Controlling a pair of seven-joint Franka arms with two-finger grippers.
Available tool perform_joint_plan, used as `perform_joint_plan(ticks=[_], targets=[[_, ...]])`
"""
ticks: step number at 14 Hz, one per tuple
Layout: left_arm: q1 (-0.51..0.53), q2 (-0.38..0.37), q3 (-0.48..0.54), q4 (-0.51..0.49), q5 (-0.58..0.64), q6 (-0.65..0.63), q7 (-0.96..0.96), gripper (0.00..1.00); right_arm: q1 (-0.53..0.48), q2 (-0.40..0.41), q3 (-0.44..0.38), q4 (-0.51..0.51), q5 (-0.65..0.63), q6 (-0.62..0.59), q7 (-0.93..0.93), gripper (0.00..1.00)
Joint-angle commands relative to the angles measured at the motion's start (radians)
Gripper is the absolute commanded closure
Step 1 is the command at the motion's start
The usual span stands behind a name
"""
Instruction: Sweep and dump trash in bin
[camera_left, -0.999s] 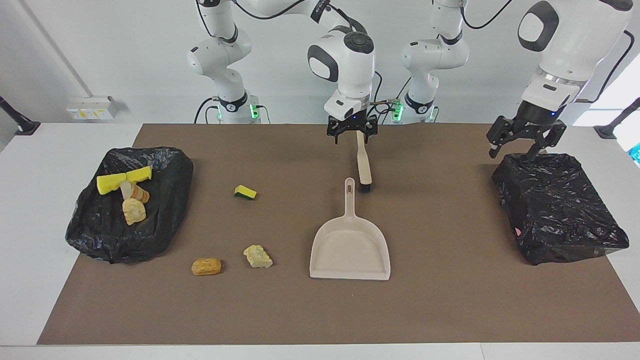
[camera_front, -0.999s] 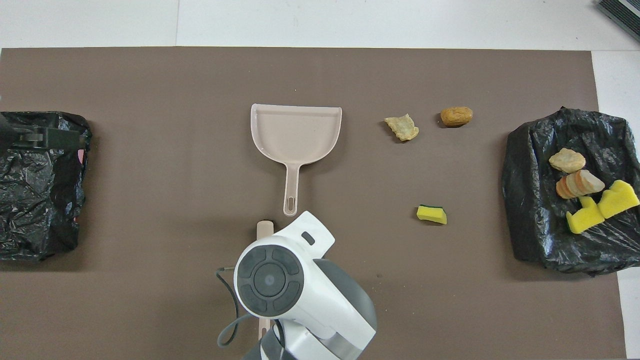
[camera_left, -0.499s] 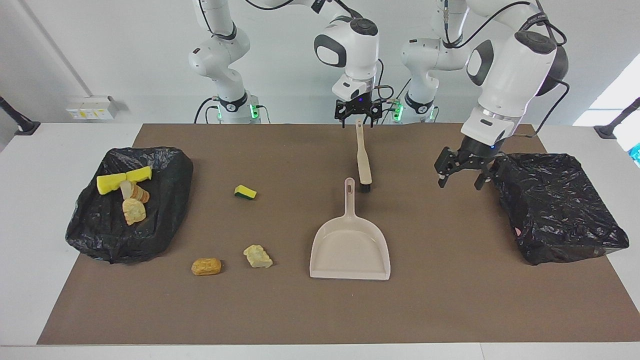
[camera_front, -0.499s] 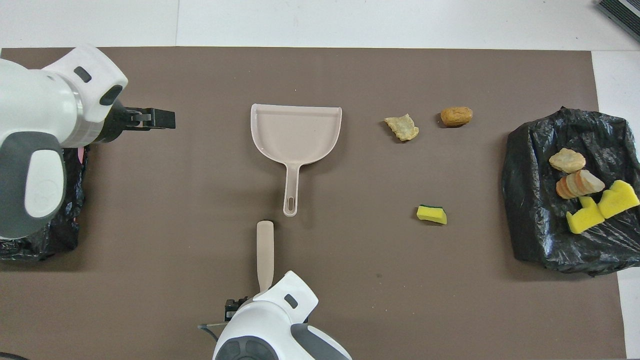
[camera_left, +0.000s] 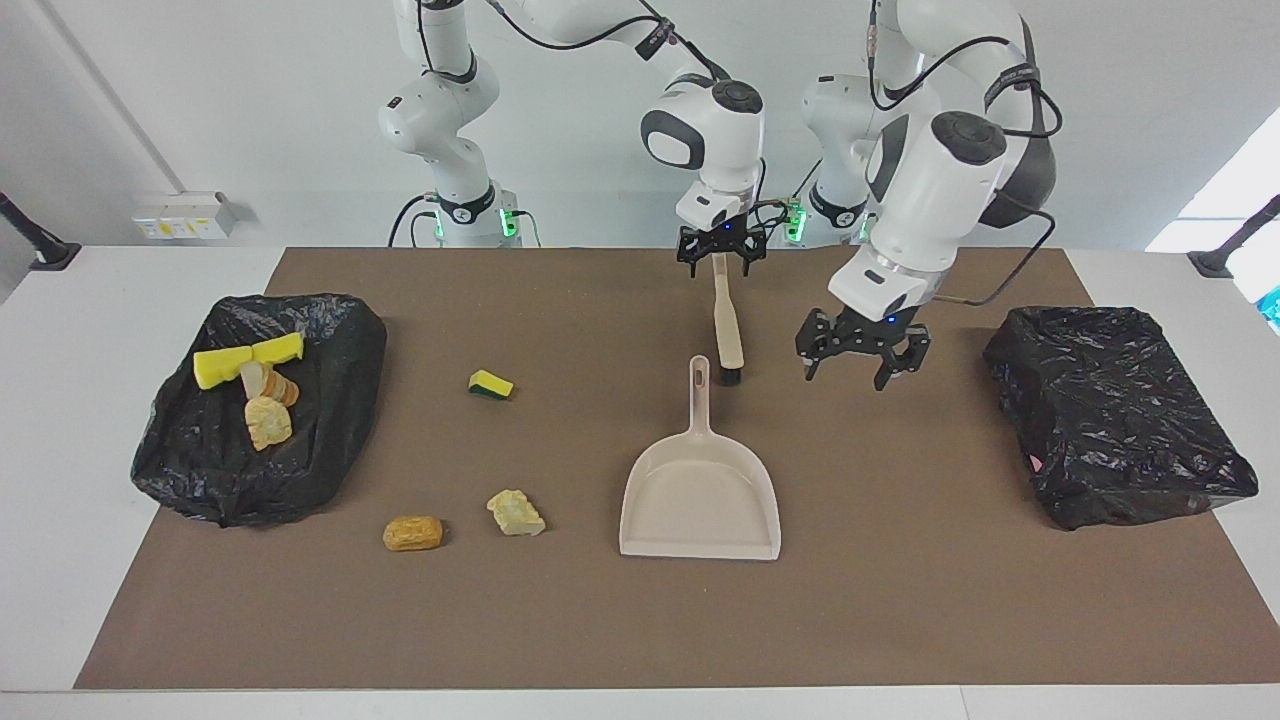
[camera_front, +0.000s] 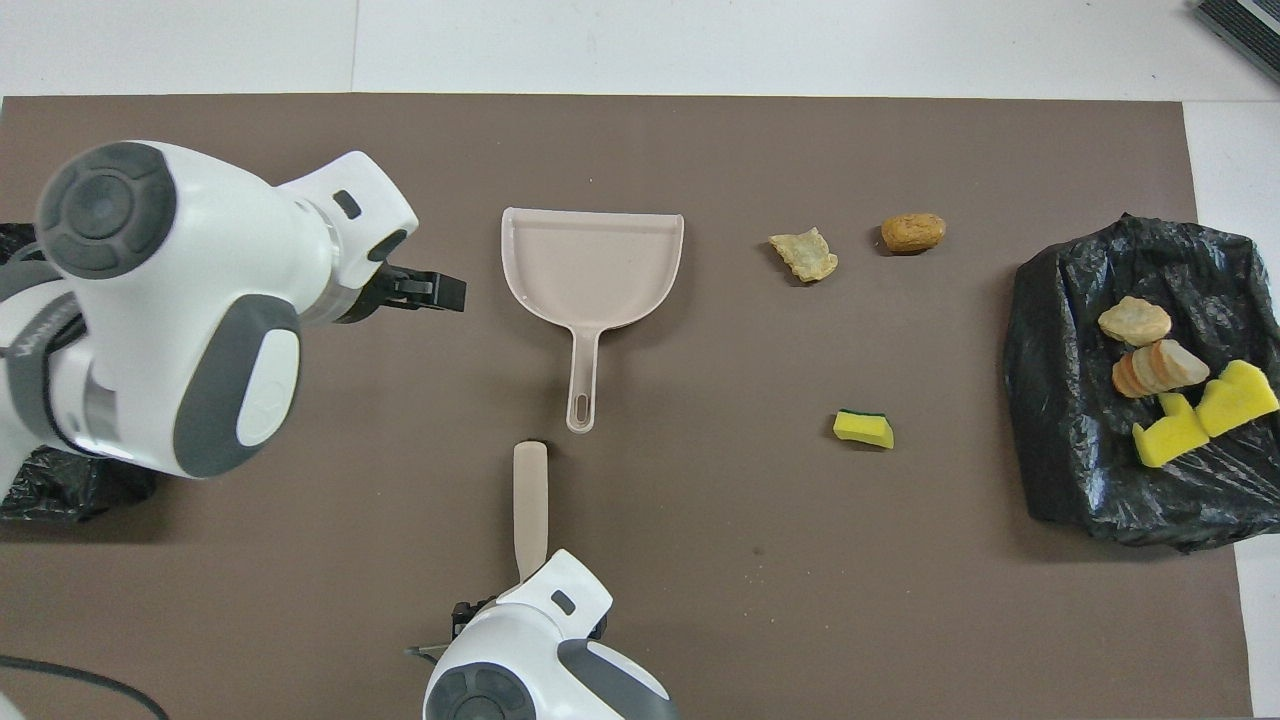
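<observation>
A beige brush (camera_left: 727, 325) lies on the brown mat, its bristle head beside the handle of the beige dustpan (camera_left: 700, 495). My right gripper (camera_left: 718, 255) is open at the brush handle's end nearest the robots. My left gripper (camera_left: 862, 365) is open and empty, over the mat between the dustpan and the black bin (camera_left: 1115, 415). Loose trash lies on the mat: a yellow-green sponge (camera_left: 490, 384), a cream chunk (camera_left: 516, 513) and an orange bread piece (camera_left: 412, 533). In the overhead view the brush (camera_front: 530, 505), dustpan (camera_front: 592, 265) and left gripper (camera_front: 435, 290) also show.
A second black bag (camera_left: 330, 350) at the right arm's end holds yellow sponge pieces (camera_left: 247, 360), bread slices (camera_left: 270, 385) and a tan chunk (camera_left: 267, 422). The mat's edge (camera_left: 640, 687) runs along the side farthest from the robots.
My left arm has swung from over the black bin toward the dustpan. My right gripper has drawn back along the brush to its handle end. The brush, dustpan and trash have not moved.
</observation>
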Motion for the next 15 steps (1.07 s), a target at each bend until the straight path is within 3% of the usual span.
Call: perform_joint_plan(ticks=[1, 3, 4, 5, 7, 10, 15], targets=[[-0.056, 0.056, 0.016, -0.004, 0.011, 0.058, -0.01, 0.0, 0.024, 0.006, 0.0, -0.026, -0.018, 0.021, 0.026, 0.0], [-0.085, 0.068, 0.016, -0.007, 0.011, 0.07, -0.013, 0.0, 0.027, 0.007, 0.0, -0.025, -0.019, 0.013, 0.026, 0.03], [-0.093, 0.084, 0.016, -0.007, 0.011, 0.093, -0.019, 0.0, 0.027, 0.007, 0.0, -0.025, -0.018, 0.012, 0.026, 0.09], [-0.112, 0.094, 0.016, -0.007, 0.01, 0.122, -0.046, 0.0, 0.028, 0.007, 0.0, -0.023, -0.016, 0.012, 0.026, 0.21], [-0.141, 0.125, 0.016, -0.006, 0.01, 0.177, -0.111, 0.0, 0.028, 0.009, 0.0, -0.019, -0.017, 0.015, 0.026, 0.63], [-0.187, 0.141, 0.016, -0.009, 0.007, 0.188, -0.145, 0.0, 0.027, 0.011, 0.0, -0.019, -0.016, 0.023, 0.007, 1.0], [-0.214, 0.15, 0.016, -0.047, 0.007, 0.214, -0.148, 0.0, 0.007, -0.012, 0.0, -0.011, -0.001, -0.019, -0.005, 1.0]])
